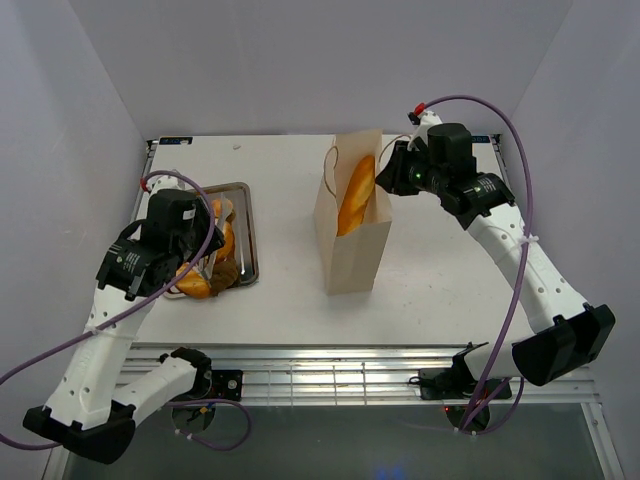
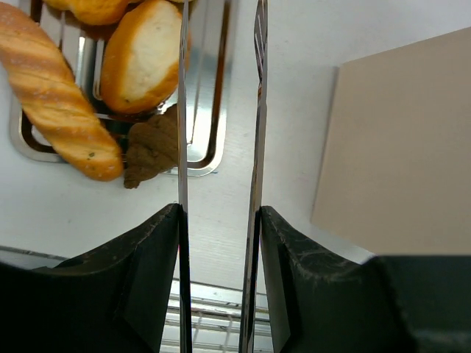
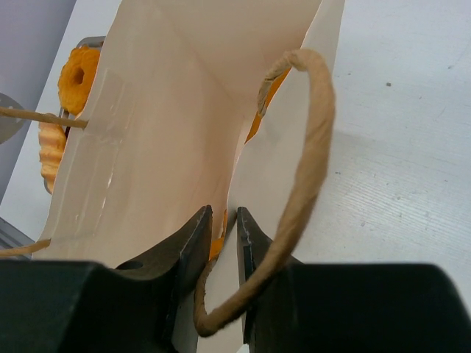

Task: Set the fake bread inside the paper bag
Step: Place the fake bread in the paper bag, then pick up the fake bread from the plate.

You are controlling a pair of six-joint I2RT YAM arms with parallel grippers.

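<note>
The cream paper bag [image 1: 352,245] stands upright mid-table with an orange baguette [image 1: 357,195] leaning inside it. My right gripper [image 1: 388,178] is shut on the bag's right rim; in the right wrist view its fingers [image 3: 224,213] pinch the bag wall [image 3: 162,147] next to a cord handle [image 3: 313,147]. My left gripper [image 1: 190,262] hovers over the steel tray [image 1: 248,235], half open around silver tongs [image 2: 182,110] whose two blades stand apart. In the tray lie a baguette [image 2: 59,95], an oval roll [image 2: 143,62] and a brown piece [image 2: 151,151]. A ring donut [image 3: 79,70] shows past the bag.
The tray sits at the left of the table, the bag [image 2: 397,147] to its right. A metal rail [image 1: 330,375] runs along the table's near edge. Grey walls close in the left, back and right sides.
</note>
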